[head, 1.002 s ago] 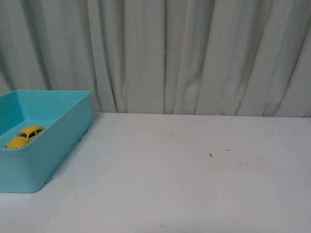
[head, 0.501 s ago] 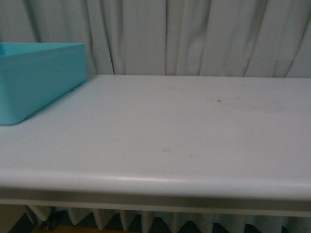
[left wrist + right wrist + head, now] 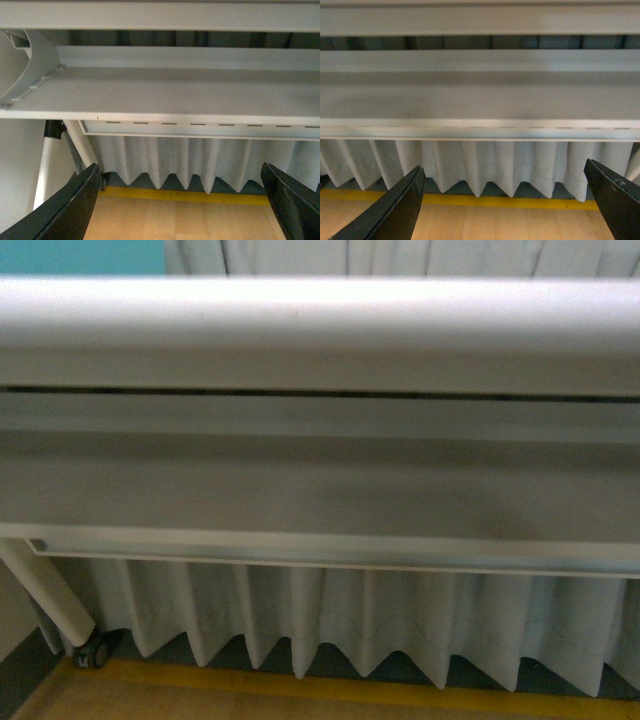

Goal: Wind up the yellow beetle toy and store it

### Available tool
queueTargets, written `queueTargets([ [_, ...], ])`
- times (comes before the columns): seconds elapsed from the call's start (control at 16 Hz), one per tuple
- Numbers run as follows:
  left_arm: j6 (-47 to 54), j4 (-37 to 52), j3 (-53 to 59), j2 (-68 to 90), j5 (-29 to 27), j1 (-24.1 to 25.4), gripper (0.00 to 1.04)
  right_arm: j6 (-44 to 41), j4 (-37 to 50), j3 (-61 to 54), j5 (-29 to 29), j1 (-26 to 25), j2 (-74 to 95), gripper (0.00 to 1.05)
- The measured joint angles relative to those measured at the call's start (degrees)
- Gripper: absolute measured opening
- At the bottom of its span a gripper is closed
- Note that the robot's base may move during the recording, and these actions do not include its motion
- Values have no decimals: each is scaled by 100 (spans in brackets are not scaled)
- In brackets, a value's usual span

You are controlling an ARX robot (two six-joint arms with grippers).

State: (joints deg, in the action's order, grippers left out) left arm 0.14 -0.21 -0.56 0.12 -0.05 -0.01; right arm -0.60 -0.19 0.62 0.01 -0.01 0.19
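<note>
Front cam drops below the surface edge; w/ teal bin just a sliver top-left, yellow beetle toy now out of sight, last seen inside it. Both arms' jaws wide, empty, under the surface. Looks stored, job done.

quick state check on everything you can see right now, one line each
left gripper: open, empty, below the table
right gripper: open, empty, below the table
table: seen edge-on from below, top surface hidden
bin: only a teal sliver shows, contents hidden
toy: not in view
curtain: hanging to the floor behind the table
caster: resting on the floor
</note>
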Motion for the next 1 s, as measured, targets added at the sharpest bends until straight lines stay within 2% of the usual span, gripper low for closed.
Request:
queueTargets([
  [1.0,2,-4,0,0,2,0,98,0,-7,0,2,0,0,98],
])
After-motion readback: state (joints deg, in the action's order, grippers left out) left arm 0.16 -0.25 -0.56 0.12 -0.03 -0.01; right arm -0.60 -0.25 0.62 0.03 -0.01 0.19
